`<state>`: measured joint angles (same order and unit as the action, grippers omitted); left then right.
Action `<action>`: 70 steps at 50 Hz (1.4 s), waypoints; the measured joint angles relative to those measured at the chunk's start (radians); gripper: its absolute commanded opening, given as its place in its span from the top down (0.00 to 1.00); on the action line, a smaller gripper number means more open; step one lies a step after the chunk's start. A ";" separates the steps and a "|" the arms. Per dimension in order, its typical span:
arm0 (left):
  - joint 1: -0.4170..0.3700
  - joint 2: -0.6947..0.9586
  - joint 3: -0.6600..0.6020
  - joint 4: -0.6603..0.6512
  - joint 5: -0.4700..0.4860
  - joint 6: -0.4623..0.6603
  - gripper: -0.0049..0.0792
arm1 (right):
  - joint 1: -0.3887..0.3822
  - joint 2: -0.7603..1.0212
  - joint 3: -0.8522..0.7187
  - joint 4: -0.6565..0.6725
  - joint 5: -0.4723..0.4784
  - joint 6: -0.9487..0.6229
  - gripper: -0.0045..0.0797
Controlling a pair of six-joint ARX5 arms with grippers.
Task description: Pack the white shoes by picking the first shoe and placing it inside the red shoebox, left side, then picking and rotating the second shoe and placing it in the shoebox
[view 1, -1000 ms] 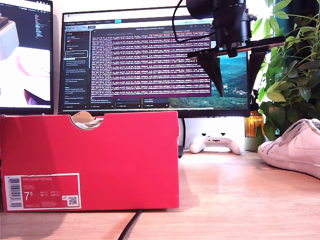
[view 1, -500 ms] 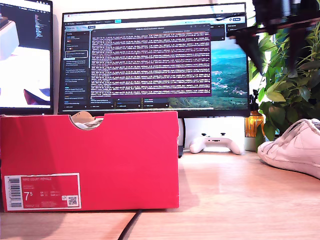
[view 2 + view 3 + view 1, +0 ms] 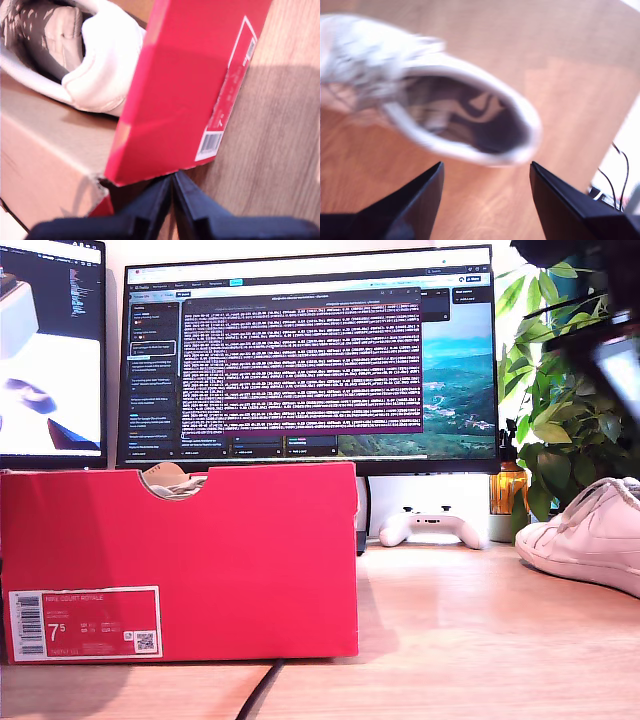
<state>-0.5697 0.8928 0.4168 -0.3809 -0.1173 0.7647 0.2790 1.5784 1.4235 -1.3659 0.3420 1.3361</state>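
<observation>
While one white shoe (image 3: pixel 95 65) already lies inside the red shoebox (image 3: pixel 180 560), its heel against the box's end wall in the first wrist view, the second white shoe (image 3: pixel 590 535) rests on the desk (image 3: pixel 450 620) at the exterior view's right, well apart from the box. Part of the boxed shoe shows through the half-round notch in the top edge of the box.

My first claw (image 3: pixel 172 192) is pressed fully together with nothing between its jaws, and sits just outside the box's corner, by the labelled end. Judged from this, it has finished with the first shoe and is standing clear.

My second claw (image 3: pixel 485 187) is spread wide and empty above the loose shoe, the heel opening lying beyond the gap between its jaws; that picture is blurred. This reads as an approach to grip the shoe at its collar, a hold that would allow the turn the task calls for. Only a dark blurred part of an arm shows at the top of the exterior view's right.

The desk is pale wood, bare between box and shoe. Behind stand two lit monitors (image 3: pixel 310 355), a white game controller (image 3: pixel 432 528), an amber bottle (image 3: pixel 507 490) and a leafy plant (image 3: pixel 570 390). A dark cable (image 3: pixel 262 690) runs forward from under the box.
</observation>
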 measured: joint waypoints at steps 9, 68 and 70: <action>0.000 0.000 0.000 0.000 0.000 0.000 0.96 | 0.000 -0.030 -0.080 0.000 -0.014 0.085 0.36; 0.000 0.000 0.000 0.000 0.000 0.000 0.96 | -0.133 -0.030 -0.243 0.180 -0.080 0.105 0.41; 0.000 0.000 0.000 0.000 0.000 0.000 0.96 | -0.134 -0.030 -0.243 0.193 -0.082 0.104 0.41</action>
<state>-0.5697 0.8928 0.4168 -0.3809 -0.1169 0.7647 0.1448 1.5486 1.1805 -1.1725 0.2604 1.4403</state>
